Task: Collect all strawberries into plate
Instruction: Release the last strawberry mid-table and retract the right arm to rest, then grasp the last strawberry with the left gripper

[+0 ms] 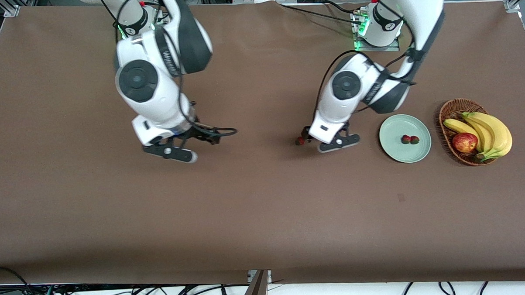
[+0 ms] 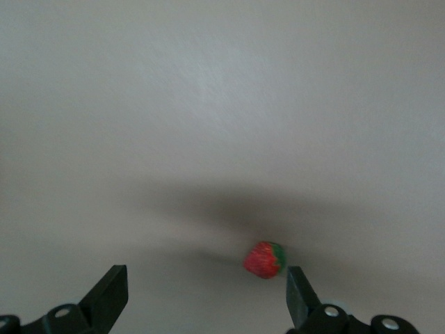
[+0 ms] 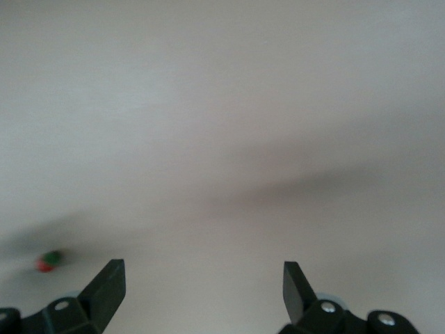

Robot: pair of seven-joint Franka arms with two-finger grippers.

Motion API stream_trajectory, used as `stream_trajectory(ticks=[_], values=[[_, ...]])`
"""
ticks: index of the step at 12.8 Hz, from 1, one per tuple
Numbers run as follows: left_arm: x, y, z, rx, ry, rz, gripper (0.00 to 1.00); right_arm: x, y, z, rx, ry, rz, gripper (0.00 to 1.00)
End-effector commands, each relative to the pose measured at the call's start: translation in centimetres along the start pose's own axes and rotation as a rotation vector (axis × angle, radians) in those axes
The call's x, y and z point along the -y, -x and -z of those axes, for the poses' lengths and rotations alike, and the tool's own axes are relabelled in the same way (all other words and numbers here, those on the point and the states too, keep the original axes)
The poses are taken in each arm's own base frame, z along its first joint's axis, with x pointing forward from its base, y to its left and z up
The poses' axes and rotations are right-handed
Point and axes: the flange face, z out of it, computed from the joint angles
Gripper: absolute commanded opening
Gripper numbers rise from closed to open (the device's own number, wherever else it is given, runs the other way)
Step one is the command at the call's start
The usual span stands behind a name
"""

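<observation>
My right gripper (image 1: 175,154) hangs over bare desk (image 1: 72,206) toward the right arm's end, fingers spread wide, nothing between them. That arm is moving. In the right wrist view both fingertips (image 3: 108,282) frame plain desk surface, and a small red-and-green strawberry shows well off to one side.

My left gripper (image 1: 328,144) is low over the desk mid-span, jaws fully apart, holding nothing. The loose strawberry (image 1: 300,141) lies on the desk just beside it, on the side toward the right arm's end. In the left wrist view that strawberry (image 2: 265,259) sits between my open fingers, close to one fingertip (image 2: 297,292), well apart from the other. Can't tell whether it touches the near finger.

Toward the left arm's end from that gripper: plate (image 1: 393,149), pale green, flat on the desk. Two strawberries in plate (image 1: 410,139), side by side, touching or nearly so, about center.

Further toward the left arm's end: wicker basket (image 1: 447,115) just beside the plate, carrying a bunch of bananas (image 1: 489,133) and an apple (image 1: 464,142).
</observation>
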Motion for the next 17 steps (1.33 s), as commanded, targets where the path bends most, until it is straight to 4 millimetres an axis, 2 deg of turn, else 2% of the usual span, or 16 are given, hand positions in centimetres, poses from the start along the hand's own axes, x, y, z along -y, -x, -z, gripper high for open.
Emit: stream_trajectory(ticks=[1,3,4,6,8,9,11,12,13,14,15,17], values=[[-2.1,0.4,-4.0,-0.015,-0.027,0.049,1.0,-7.5,0.8,3.6,0.037,-0.03,0.082,1.0],[-3.0,0.8,-6.2,-0.024,-0.018,0.067,1.0,-13.5,1.2,6.8,0.036,-0.049,0.134,1.0],[-3.4,0.9,-6.9,-0.019,-0.013,0.064,1.0,-15.6,1.7,8.5,0.025,-0.044,0.153,1.0],[-3.8,0.8,-7.8,-0.001,-0.009,0.07,1.0,-19.2,2.2,10.8,0.012,-0.016,0.215,1.0],[-4.5,1.4,-7.6,0.007,0.003,0.062,1.0,-21.4,2.1,11.9,0.006,-0.017,0.267,1.0],[-4.8,1.9,-7.5,0.009,0.004,0.062,0.89,-22.1,1.9,12.0,0.007,-0.017,0.282,1.0],[-4.9,2.0,-7.5,0.011,0.003,0.076,0.53,-22.4,1.7,12.0,0.003,-0.012,0.3,1.0],[-5.1,2.2,-7.4,0.013,0.005,0.077,0.39,-22.5,1.5,11.9,-0.002,-0.009,0.3,1.0],[-5.1,2.4,-7.5,0.015,0.003,0.078,0.32,-22.3,1.3,11.5,-0.001,-0.008,0.301,1.0],[-5.1,2.4,-7.5,0.015,0.003,0.078,0.32,-22.2,0.8,11.0,-0.004,-0.009,0.299,1.0],[-5.1,2.4,-7.5,0.016,0.002,0.081,0.28,-22.1,0.5,10.5,0.001,-0.009,0.297,1.0],[-5.2,2.3,-7.4,0.016,0.003,0.09,0.15,-21.9,0.1,10.3,-0.013,-0.012,0.299,1.0]])
